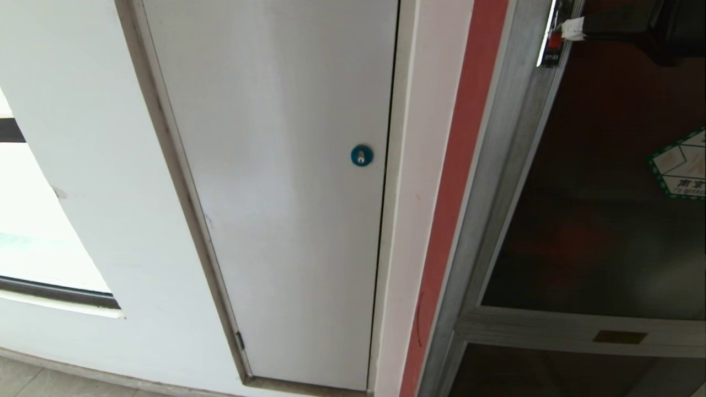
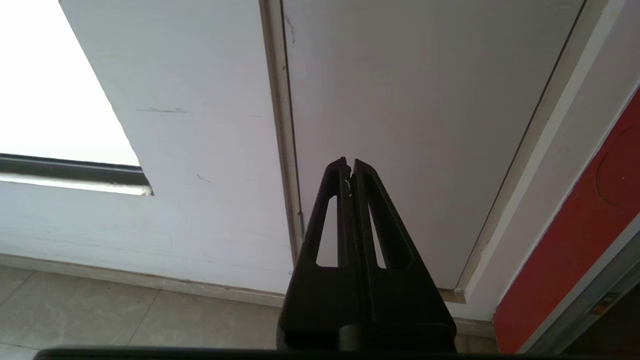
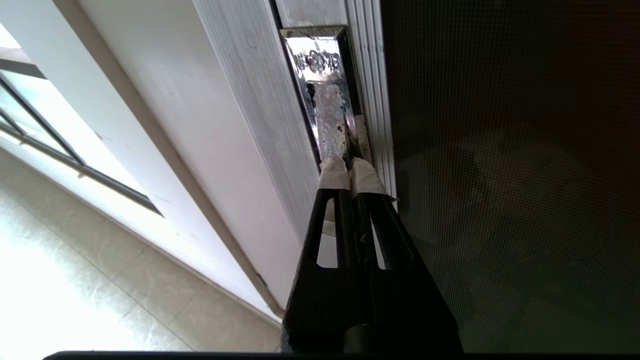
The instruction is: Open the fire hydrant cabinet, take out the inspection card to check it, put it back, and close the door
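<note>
Tiled floor (image 2: 100, 310) carries white wall (image 2: 200, 150) w/ panel.

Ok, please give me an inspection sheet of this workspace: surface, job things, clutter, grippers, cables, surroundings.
Surface: tiled floor, bare where it shows.
Job's things: fire hydrant cabinet, aluminium frame with a red strip beside it; door of dark glass looks shut, with sticker and brass plate; inspection card not seen.
Clutter: nothing seen.
Grippers: right gripper shut, taped tips at the metal handle on the door's edge; left gripper shut, holding nothing, in front of the white panel.
Cables: nothing seen.
Surroundings: white wall, blue round lock, window.
</note>
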`<state>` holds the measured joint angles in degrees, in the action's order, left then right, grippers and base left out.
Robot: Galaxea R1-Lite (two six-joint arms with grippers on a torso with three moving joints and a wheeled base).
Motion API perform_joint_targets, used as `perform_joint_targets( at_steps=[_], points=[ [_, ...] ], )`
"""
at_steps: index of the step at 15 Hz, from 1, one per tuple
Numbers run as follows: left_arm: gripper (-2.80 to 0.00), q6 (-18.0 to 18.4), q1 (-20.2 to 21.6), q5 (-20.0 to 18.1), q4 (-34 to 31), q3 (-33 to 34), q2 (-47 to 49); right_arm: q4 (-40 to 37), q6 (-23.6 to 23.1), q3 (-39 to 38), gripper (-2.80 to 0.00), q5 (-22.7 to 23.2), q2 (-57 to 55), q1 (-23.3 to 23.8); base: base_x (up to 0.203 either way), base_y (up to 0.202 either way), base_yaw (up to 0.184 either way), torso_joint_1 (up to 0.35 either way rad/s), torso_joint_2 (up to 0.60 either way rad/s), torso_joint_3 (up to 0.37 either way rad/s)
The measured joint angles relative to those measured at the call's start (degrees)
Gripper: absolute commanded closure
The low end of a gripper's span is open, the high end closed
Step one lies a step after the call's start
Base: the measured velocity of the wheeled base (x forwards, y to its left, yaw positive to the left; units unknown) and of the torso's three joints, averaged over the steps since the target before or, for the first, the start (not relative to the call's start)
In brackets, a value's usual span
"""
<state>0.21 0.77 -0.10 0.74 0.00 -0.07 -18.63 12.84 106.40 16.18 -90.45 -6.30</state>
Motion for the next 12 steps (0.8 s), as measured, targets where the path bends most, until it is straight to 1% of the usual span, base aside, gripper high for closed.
perform_joint_targets(
  at_steps=[12],
  points=[
    [0.0,0.0,0.0,0.0,0.0,0.0,0.0,0.2,1.1,-1.4,0.0,0.7,6.0,-0.9,0.0,0.0,0.0,0.0,0.0,0.0]
  ],
)
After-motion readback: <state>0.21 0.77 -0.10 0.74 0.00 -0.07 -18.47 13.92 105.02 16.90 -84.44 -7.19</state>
